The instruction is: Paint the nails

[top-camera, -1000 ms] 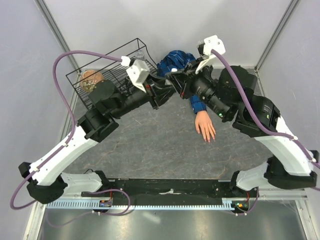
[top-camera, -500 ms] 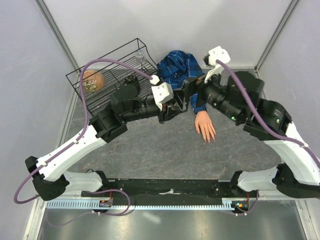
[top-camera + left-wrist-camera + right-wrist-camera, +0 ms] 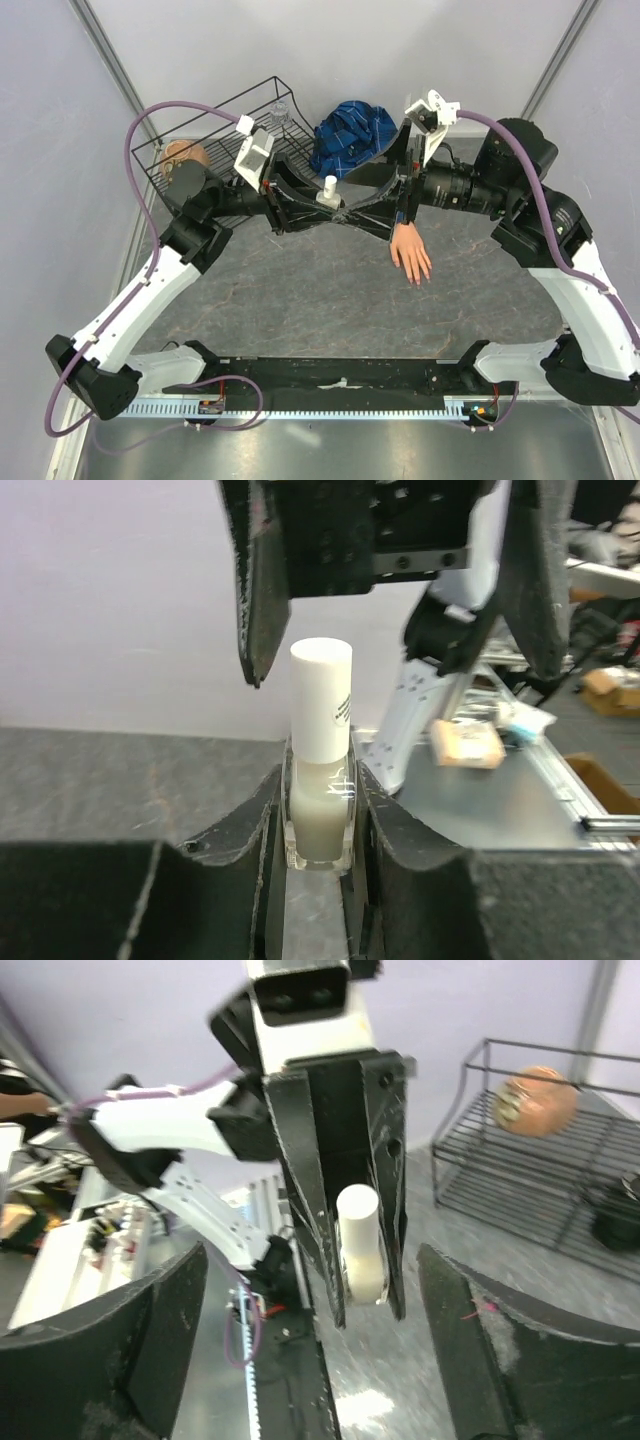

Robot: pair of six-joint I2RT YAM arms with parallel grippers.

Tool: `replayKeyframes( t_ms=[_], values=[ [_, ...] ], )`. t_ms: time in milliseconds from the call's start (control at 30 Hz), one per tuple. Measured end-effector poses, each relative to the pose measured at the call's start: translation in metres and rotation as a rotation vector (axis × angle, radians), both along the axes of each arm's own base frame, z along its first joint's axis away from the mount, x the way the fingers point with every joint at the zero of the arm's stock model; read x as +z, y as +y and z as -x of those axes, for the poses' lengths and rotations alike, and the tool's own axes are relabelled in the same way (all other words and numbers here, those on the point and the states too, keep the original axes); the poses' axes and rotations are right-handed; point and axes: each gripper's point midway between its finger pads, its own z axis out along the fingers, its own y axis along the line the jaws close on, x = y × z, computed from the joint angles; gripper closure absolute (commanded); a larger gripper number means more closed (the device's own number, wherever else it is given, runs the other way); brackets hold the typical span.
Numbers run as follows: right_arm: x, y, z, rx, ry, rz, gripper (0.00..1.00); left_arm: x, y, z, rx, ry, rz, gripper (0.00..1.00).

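Basket (image 3: 200, 140) of black wire sits left of the bottle (image 3: 329, 189). Left jaws are clamped tight on the bottle's glass body, holding it upright. Right jaws stand wide and empty, flanking its white cap (image 3: 321, 710) without touching. Right of the bottle lie the nails (image 3: 417, 279), tipping a mannequin hand (image 3: 409, 250) on the tabletop (image 3: 300, 290). They look tiny and hard, and the hand is probably light and skiddy, so take the cap by its sides and brush gently.

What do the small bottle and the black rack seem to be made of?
Small clear white-capped bottle: glossy glass or clear plastic, as pale liquid shows through; cap likely matte plastic. Black wire rack: probably coated metal, judging by thin straight bars.
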Motion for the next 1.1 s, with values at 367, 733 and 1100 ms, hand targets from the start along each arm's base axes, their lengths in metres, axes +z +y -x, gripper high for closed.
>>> replayKeyframes(
  t_ms=[367,733,1100],
  values=[
    [0.01,0.012,-0.008,0.133,0.037,-0.088,0.34,0.018,0.006,0.021,-0.175,0.106,0.076,0.98],
    [0.006,0.026,-0.013,0.204,0.059,-0.094,0.67,0.02,0.005,0.022,-0.21,0.123,0.086,0.98],
    [0.006,0.026,-0.043,0.046,-0.005,-0.066,1.0,0.025,-0.003,-0.015,0.026,0.14,0.099,0.98]
  ],
)
